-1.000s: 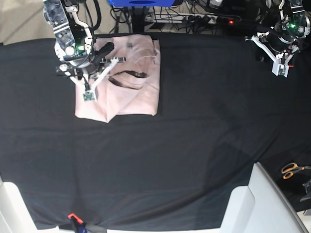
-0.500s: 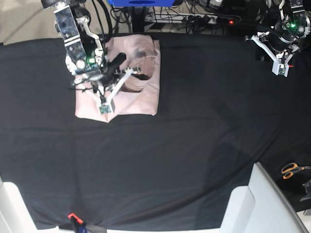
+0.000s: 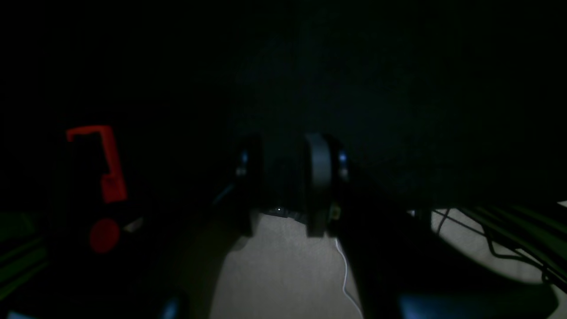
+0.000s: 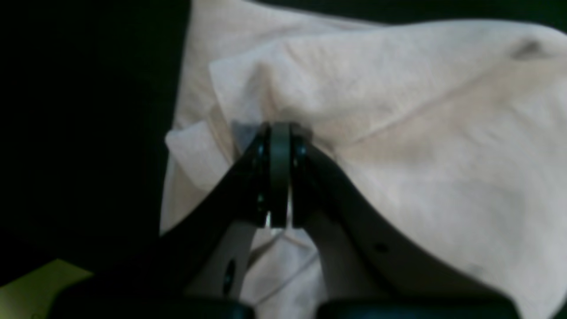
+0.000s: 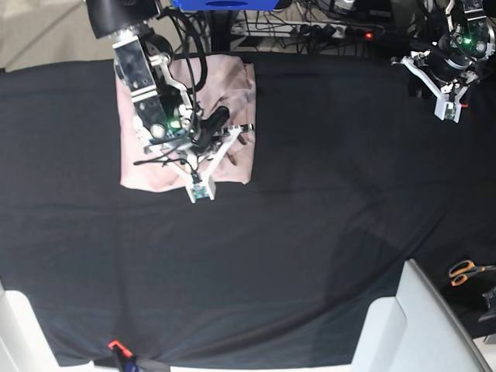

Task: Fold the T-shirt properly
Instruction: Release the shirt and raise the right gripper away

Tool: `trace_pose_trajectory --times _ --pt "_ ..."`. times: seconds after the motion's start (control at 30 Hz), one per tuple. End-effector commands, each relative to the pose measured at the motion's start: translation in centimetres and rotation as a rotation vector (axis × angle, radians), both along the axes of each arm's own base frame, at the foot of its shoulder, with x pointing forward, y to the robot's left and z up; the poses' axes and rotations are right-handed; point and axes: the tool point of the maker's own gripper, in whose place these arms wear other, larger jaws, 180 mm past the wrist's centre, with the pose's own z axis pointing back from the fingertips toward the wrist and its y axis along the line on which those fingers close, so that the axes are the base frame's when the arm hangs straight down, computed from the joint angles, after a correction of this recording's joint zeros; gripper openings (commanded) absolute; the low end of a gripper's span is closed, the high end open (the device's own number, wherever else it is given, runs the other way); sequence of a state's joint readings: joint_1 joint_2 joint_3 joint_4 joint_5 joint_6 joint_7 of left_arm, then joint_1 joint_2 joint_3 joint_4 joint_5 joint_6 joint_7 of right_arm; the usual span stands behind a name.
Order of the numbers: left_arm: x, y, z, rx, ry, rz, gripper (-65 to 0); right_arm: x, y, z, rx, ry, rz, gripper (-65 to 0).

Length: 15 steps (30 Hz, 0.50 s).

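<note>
1. Now, on the left side of the base view, the right gripper (image 5: 225, 136) is pinching a raised fold of the pale pink T-shirt (image 5: 232, 85), its jaws clenched on the fabric.
2. The T-shirt is lying as a folded bundle at the far left part of the black table cover (image 5: 310, 232).
3. I judge that a late fold is in hand; the next move is calling for laying this fold flat over the bundle before releasing.
4. At far right, the left gripper (image 5: 448, 97) is hanging away from the shirt, slightly parted and holding nothing.
5. No brand or writing is readable.
</note>
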State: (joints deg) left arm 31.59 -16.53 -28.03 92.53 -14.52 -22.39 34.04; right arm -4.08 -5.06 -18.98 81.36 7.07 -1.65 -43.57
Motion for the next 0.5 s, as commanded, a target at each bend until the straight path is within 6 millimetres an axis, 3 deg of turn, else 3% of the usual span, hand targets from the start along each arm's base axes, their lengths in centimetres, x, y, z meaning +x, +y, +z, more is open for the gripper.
trace_pose_trajectory --times 0.0,0.13,0.37,0.47 --pt "0.4 0.6 0.7 0.017 -0.024 -0.002 -48.5 1.3 1.4 1.1 0.017 -0.051 0.028 -64.8" --pt "0.4 0.6 0.7 0.017 -0.024 -0.002 -48.5 2.6 4.0 2.5 0.021 -0.13 0.121 -64.8" --pt "0.4 0.6 0.7 0.017 -0.024 -0.002 -48.5 5.7 6.4 5.8 0.018 -0.259 0.209 -64.8" --pt "0.4 0.6 0.7 0.017 -0.024 -0.002 -48.5 6.7 5.6 7.1 0.004 -0.352 0.234 -64.8"
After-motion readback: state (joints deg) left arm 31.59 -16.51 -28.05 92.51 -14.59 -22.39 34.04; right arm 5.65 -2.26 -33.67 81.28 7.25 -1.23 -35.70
